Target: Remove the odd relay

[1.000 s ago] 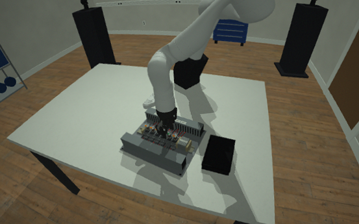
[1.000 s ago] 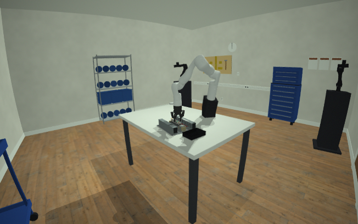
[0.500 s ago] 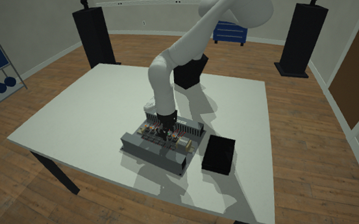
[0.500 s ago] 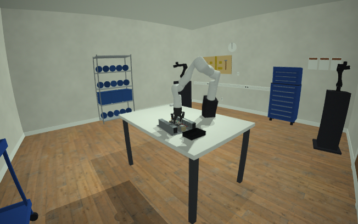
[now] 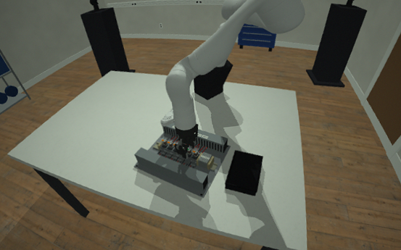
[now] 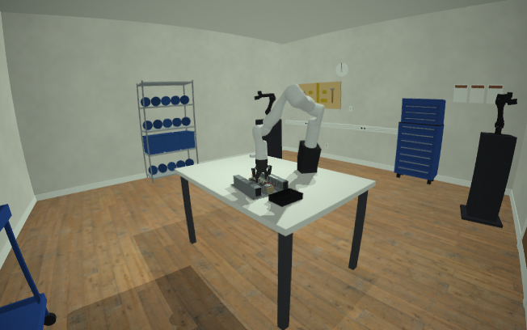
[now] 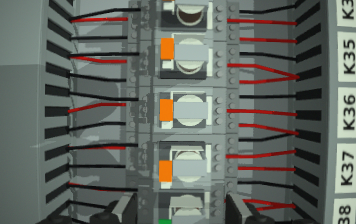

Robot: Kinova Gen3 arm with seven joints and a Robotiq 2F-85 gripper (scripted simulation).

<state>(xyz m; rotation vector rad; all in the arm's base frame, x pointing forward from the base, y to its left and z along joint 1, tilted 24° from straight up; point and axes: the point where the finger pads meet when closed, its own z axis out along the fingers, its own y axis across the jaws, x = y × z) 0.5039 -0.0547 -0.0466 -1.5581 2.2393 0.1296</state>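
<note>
Open claw astride green-button relay, orange-button relays alongside

Table carries panel; tray (black).

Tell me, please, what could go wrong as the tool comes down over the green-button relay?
The tool is open, its fingers straddling the green-button relay. They could snag the wires on either side. Pulling might also lift the unfixed relay panel off the table.
</note>
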